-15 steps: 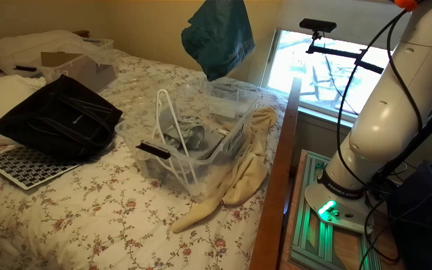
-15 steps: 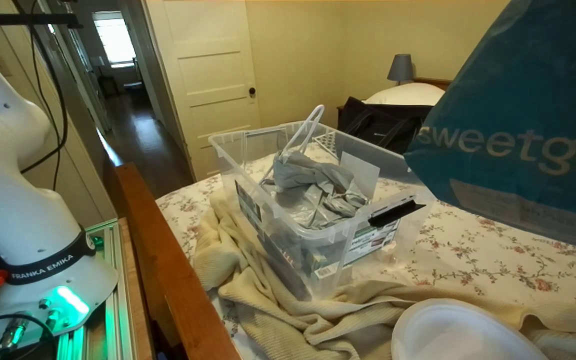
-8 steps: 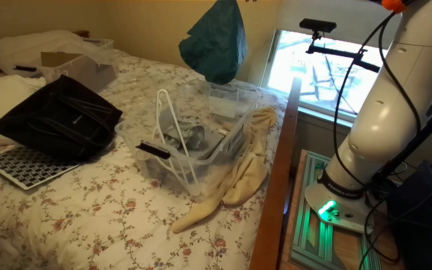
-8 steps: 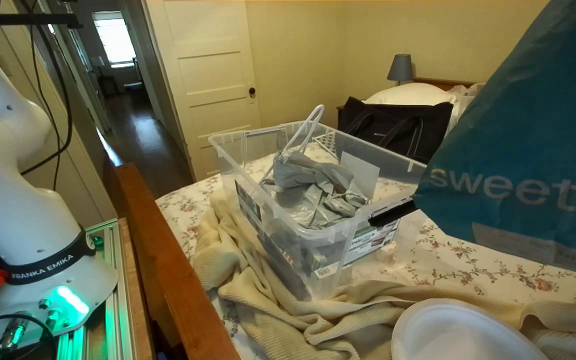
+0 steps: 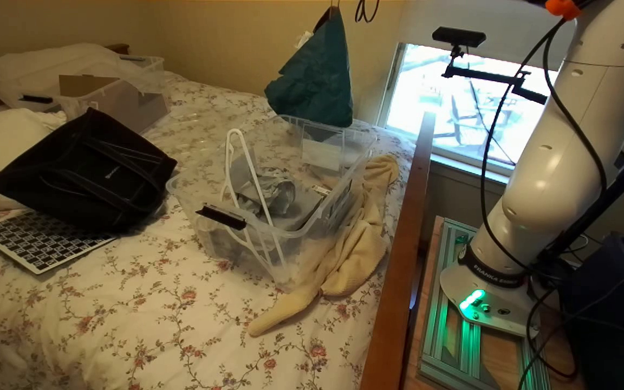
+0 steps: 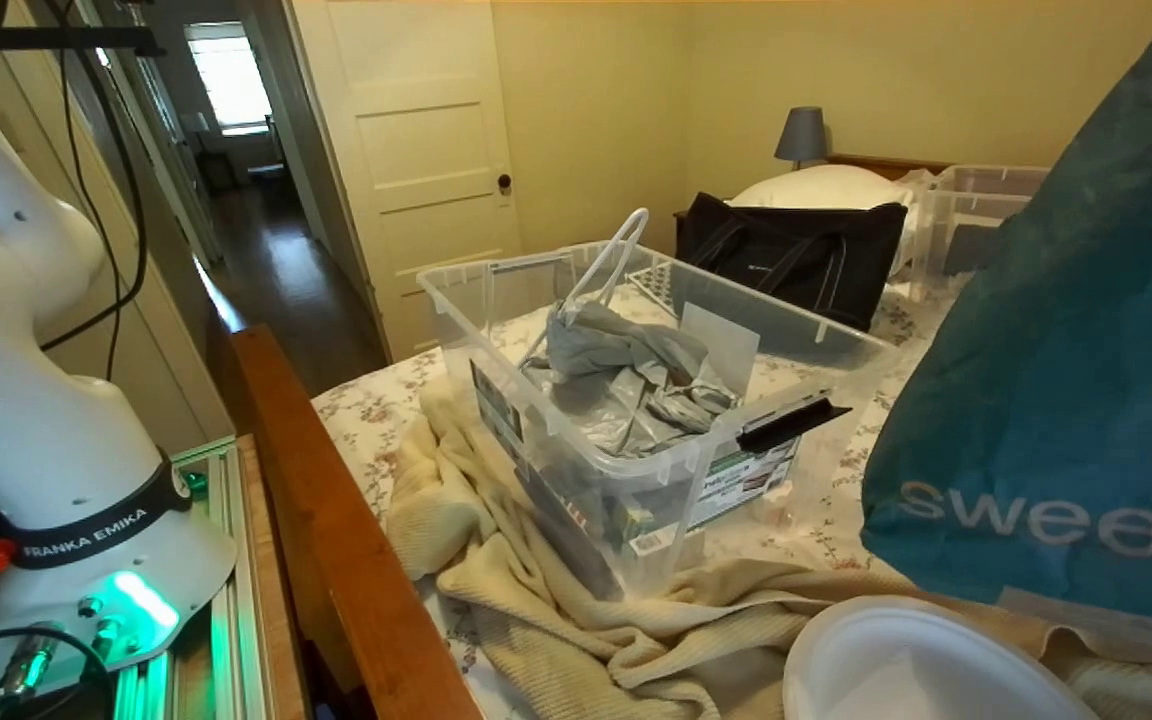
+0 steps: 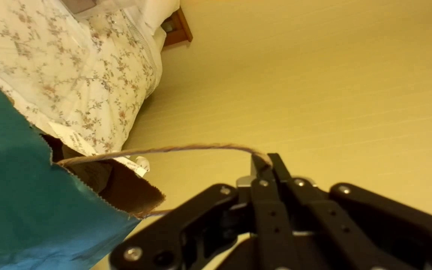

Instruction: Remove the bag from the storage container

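The teal paper bag [image 5: 314, 76] hangs in the air beyond the far end of the clear storage container [image 5: 290, 257] in an exterior view. In an exterior view the bag [image 6: 1056, 400] shows large at the right, outside the container [image 6: 806, 330], with pale lettering near its lower end. In the wrist view my gripper [image 7: 270, 161] is shut on the bag's twisted handle, and the bag [image 7: 24, 180] hangs at the left with its brown open top showing. The gripper is out of view in both exterior views.
The container holds grey plastic packaging [image 6: 636, 370] and a white hanger [image 5: 258, 187] that sticks up. A beige blanket [image 6: 576, 620] lies beside it. A white bowl-like object [image 6: 916, 660] is near the bag. A black tote [image 5: 84, 168] and a wooden bed rail [image 5: 398, 271] also show.
The bag has moved lower, and to the right in an exterior view, and has turned a little. Its open top and handle have come into view. The arm has shifted slightly; the container has not moved.
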### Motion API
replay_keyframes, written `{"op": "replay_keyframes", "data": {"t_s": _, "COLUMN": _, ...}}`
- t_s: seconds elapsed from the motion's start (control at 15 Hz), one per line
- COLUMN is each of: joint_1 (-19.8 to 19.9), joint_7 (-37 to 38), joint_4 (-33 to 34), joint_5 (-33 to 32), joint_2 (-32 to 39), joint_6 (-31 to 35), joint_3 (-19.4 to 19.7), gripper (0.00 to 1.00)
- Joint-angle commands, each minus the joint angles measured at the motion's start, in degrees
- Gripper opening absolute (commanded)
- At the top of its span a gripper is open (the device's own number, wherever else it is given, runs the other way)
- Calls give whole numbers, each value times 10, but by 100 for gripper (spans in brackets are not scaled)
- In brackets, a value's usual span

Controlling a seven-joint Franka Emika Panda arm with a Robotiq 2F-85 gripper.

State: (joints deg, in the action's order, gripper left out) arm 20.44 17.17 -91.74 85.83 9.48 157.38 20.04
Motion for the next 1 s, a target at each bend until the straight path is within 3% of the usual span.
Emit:
{"op": "replay_keyframes", "data": {"t_s": 0.0, "joint_1": 2, "joint_7": -1, "joint_4": -13, "joint_5": 22, "joint_2": -17, "joint_6": -6, "joint_3": -2, "gripper": 1}}
{"op": "replay_keyframes", "data": {"t_s": 0.33, "joint_1": 0, "joint_7": 3, "joint_4": -49, "joint_5": 13, "joint_2": -30, "joint_6": -5, "joint_3": -2, "gripper": 1}}
{"op": "replay_keyframes", "data": {"t_s": 0.47, "joint_1": -2, "joint_7": -1, "joint_4": -63, "joint_5": 6, "joint_2": -40, "joint_6": -2, "joint_3": -2, "gripper": 29}}
{"op": "replay_keyframes", "data": {"t_s": 0.93, "joint_1": -10, "joint_7": 6, "joint_4": -102, "joint_5": -70, "joint_2": -72, "joint_6": 42, "joint_3": -5, "gripper": 76}}
